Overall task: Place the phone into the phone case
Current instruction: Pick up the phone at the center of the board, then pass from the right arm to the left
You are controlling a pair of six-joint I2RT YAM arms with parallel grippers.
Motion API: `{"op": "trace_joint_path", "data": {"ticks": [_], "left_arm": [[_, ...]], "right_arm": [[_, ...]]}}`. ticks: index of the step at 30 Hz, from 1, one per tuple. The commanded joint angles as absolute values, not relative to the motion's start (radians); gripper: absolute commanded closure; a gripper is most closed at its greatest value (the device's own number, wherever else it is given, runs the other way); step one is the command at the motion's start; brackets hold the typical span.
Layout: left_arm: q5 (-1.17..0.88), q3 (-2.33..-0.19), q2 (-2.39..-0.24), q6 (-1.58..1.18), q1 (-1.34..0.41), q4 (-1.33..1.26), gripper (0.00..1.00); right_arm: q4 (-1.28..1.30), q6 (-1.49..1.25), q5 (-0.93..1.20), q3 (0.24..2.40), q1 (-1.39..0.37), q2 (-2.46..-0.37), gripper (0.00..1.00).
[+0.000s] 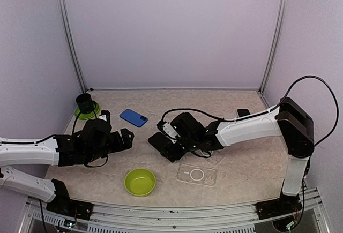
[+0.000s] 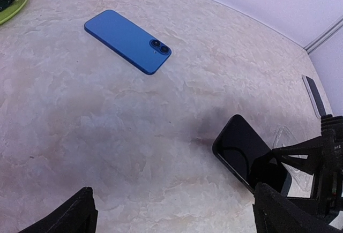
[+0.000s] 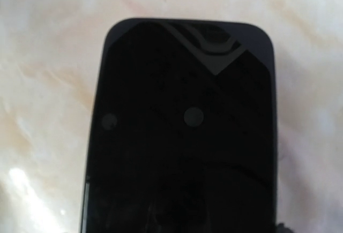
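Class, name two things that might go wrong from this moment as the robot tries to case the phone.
1. The right gripper holds the black phone by one end, so it may tilt or slip.
2. The clear case lies loose on the table, so it might slide when pressed.

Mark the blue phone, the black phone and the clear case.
blue phone [image 1: 133, 118]: top view, middle of its back.
black phone [image 2: 241, 147]: left wrist view, on its screen.
clear case [image 1: 197, 174]: top view, at its ring.
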State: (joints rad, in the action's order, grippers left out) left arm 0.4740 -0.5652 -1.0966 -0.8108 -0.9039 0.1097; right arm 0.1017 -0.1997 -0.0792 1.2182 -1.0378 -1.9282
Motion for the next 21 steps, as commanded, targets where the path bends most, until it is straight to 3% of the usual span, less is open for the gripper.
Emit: {"op": "trace_joint_path", "data": {"ticks": [1,21], "left_arm": [[0.454,-0.543,-1.104,-0.812,-0.892,0.072,0.01],[0.405,-0.529,-1.123,-0.816,-0.877,0.045,0.01]], "right_arm": [[0.003,-0.166,-0.068,1.211,-1.047,-1.873,0.49],[-0.078,-0.136,-0.046,1.142,-1.072,-1.795,0.5]]}}
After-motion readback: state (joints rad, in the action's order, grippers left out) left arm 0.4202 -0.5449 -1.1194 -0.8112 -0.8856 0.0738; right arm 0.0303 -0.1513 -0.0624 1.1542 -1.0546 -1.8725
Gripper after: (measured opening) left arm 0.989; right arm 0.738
